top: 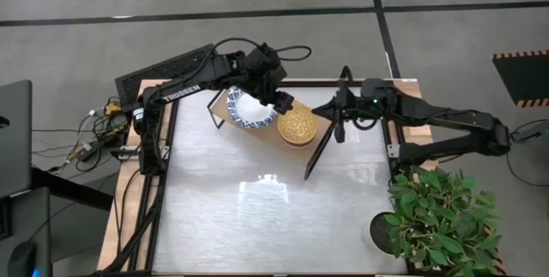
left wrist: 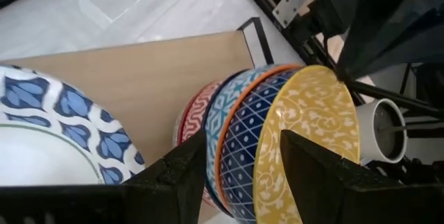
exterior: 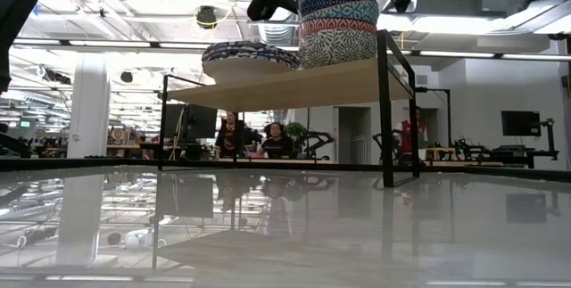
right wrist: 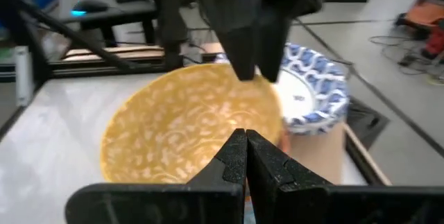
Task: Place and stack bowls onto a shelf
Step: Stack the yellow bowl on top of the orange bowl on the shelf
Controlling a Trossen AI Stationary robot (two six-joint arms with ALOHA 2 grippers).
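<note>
From above, the left gripper (top: 281,103) hangs at the rim of the yellow-lined bowl (top: 297,127) on the shelf (top: 221,105), beside the white blue-rimmed bowl (top: 250,112). The low view shows the stacked bowls (exterior: 336,22) on the board. The left wrist view shows its jaws spread, straddling the top bowl's rim. The right gripper (right wrist: 245,156), nearby, is pressed together.

Dark jointed arms (top: 184,88), white TROSSEN lettering, black cables.

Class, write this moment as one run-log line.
left gripper: open astride rim of stacked bowls | right gripper: shut, beside stack | wide bowl on shelf
</note>
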